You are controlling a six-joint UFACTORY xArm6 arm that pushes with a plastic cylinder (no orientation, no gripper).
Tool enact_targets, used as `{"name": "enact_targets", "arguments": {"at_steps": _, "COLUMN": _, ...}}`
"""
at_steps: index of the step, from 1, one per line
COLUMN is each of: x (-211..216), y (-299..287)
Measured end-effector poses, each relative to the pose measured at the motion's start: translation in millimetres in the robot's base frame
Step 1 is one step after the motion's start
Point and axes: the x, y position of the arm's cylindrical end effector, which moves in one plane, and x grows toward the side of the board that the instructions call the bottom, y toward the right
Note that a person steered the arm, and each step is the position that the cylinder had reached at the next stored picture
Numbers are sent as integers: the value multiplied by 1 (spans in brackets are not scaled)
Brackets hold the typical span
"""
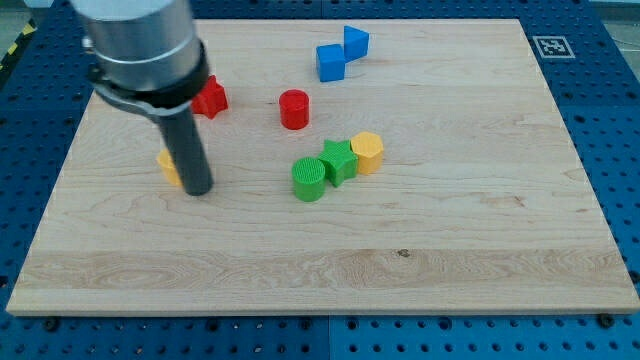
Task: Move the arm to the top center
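Observation:
My tip (198, 190) rests on the wooden board (450, 230) at the view's left. It touches a yellow block (169, 166) that is partly hidden behind the rod. A red star-like block (211, 97) lies just above, partly hidden by the arm. A red cylinder (294, 109) stands right of it. A blue cube (331, 62) and a blue triangular block (355, 42) sit together near the top centre. A green cylinder (309, 179), a green star block (338, 160) and a yellow hexagonal block (367, 152) form a touching diagonal row mid-board.
The board lies on a blue perforated table (610, 120). A black-and-white marker tag (550, 46) sits just off the board's top right corner. The arm's grey body (140, 45) covers the board's top left part.

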Motion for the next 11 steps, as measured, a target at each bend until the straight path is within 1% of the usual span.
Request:
{"name": "enact_targets", "arguments": {"at_steps": 1, "x": -3, "y": -21}}
{"name": "enact_targets", "arguments": {"at_steps": 2, "x": 27, "y": 24}}
{"name": "enact_targets", "arguments": {"at_steps": 3, "x": 57, "y": 142}}
{"name": "enact_targets", "arguments": {"at_steps": 4, "x": 48, "y": 298}}
{"name": "enact_targets", "arguments": {"at_steps": 5, "x": -34, "y": 408}}
{"name": "enact_targets", "arguments": {"at_steps": 6, "x": -147, "y": 436}}
{"name": "enact_targets", "arguments": {"at_steps": 7, "x": -243, "y": 409}}
{"name": "enact_targets", "arguments": {"at_steps": 8, "x": -297, "y": 338}}
{"name": "enact_targets", "arguments": {"at_steps": 9, "x": -297, "y": 332}}
{"name": "enact_targets", "arguments": {"at_steps": 10, "x": -296, "y": 246}}
{"name": "enact_targets", "arguments": {"at_steps": 11, "x": -296, "y": 138}}
